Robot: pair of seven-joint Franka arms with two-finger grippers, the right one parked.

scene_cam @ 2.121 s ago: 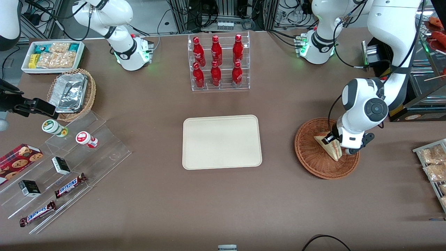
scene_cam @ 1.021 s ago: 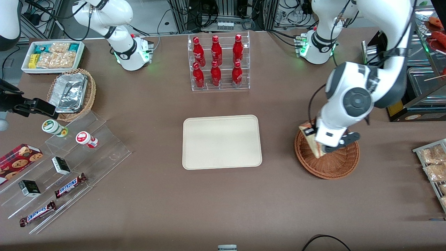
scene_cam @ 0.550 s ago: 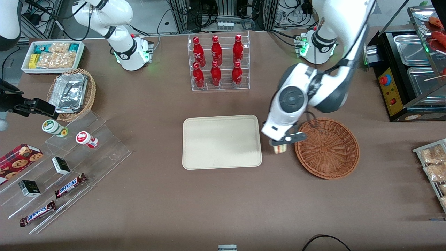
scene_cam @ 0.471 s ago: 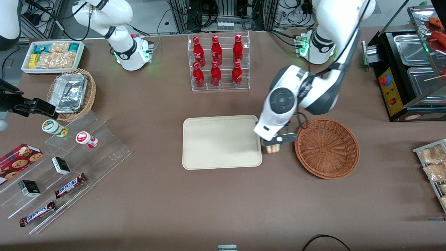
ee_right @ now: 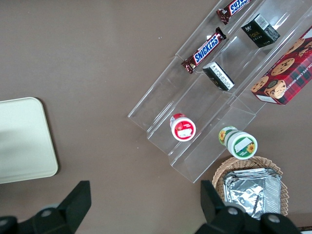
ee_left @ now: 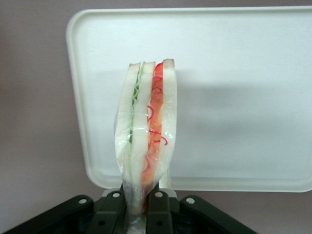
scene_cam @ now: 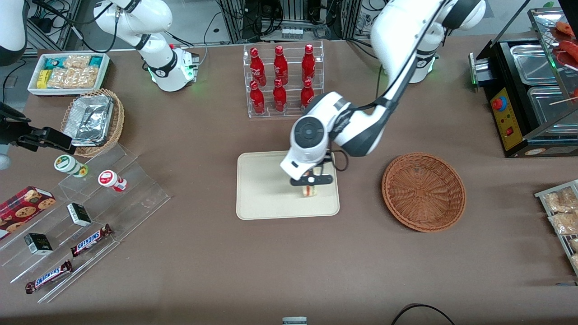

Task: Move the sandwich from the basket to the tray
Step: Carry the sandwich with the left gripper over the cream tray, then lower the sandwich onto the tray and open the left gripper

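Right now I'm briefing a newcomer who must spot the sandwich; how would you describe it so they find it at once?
Find the cream tray in the middle of the table, nearer the camera than the rack of red bottles. Above the tray's half toward the empty basket, the gripper is shut on the sandwich: a clear-wrapped pale bread wedge with red and green filling, the only food there.

My working arm is glossy white with dark grey joint bands and a round grey cap at the wrist; a black cable loops beside it. My gripper point(scene_cam: 311, 181) is black, its finger mounts fixed with small silver screws.
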